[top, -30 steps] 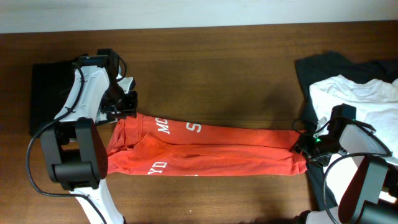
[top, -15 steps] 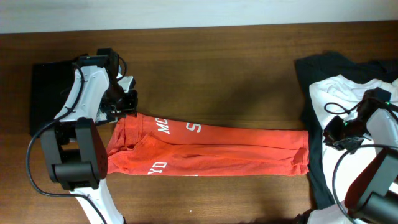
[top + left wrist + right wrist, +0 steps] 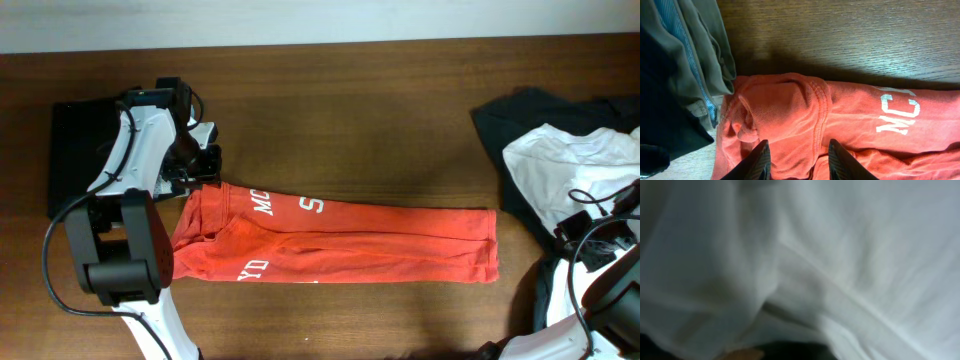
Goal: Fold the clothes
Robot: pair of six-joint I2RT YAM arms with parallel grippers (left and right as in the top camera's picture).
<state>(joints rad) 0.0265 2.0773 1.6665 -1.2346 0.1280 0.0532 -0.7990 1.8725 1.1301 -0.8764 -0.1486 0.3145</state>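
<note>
The orange-red T-shirt (image 3: 340, 240) with white lettering lies on the table as a long flat strip running left to right. My left gripper (image 3: 200, 172) is at its upper left end. In the left wrist view the T-shirt (image 3: 865, 115) fills the lower half, and the left gripper (image 3: 800, 162) is open, with bunched orange fabric below its fingers. My right gripper (image 3: 583, 238) is at the lower right, away from the T-shirt's right end and over the garment pile. Its fingers do not show in the right wrist view.
A plain white shirt (image 3: 570, 165) lies on a dark garment (image 3: 520, 120) at the right; blurred white cloth (image 3: 840, 255) fills the right wrist view. Black folded clothing (image 3: 75, 150) sits at the left, with a grey-green garment (image 3: 705, 50) beside the T-shirt. Bare wooden table (image 3: 380, 120) lies behind the T-shirt.
My right arm has left the T-shirt's right end and moved right, over the white shirt. The T-shirt's right end now lies flat. The left arm has not moved.
</note>
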